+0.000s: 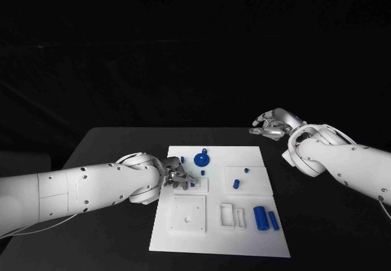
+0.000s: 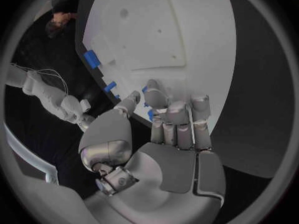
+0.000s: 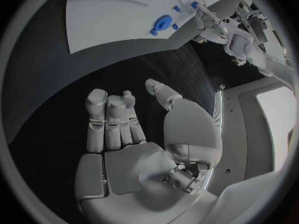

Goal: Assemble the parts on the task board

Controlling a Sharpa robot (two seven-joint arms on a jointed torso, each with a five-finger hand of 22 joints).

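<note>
The white task board (image 1: 218,237) lies mid-table. My left hand (image 1: 174,176) hovers over its left edge, fingers curled in; thumb and a fingertip close round a small blue peg (image 1: 192,183) by a raised white block (image 1: 195,185). In the left wrist view the same peg (image 2: 150,115) shows between the curled fingers (image 2: 177,122) and the thumb. A round blue wheel (image 1: 202,159) lies just beyond that hand. My right hand (image 1: 273,124) hovers off the board past its far right corner, fingers curled with nothing in them; the right wrist view shows this hand (image 3: 134,134) over bare table.
Two short blue pegs (image 1: 236,183) stand mid-board, and a thick blue cylinder (image 1: 261,218) with a thinner one (image 1: 274,220) lies at the right. A square white block (image 1: 188,214) and slotted holders (image 1: 230,215) fill the near half. Black table surrounds the board.
</note>
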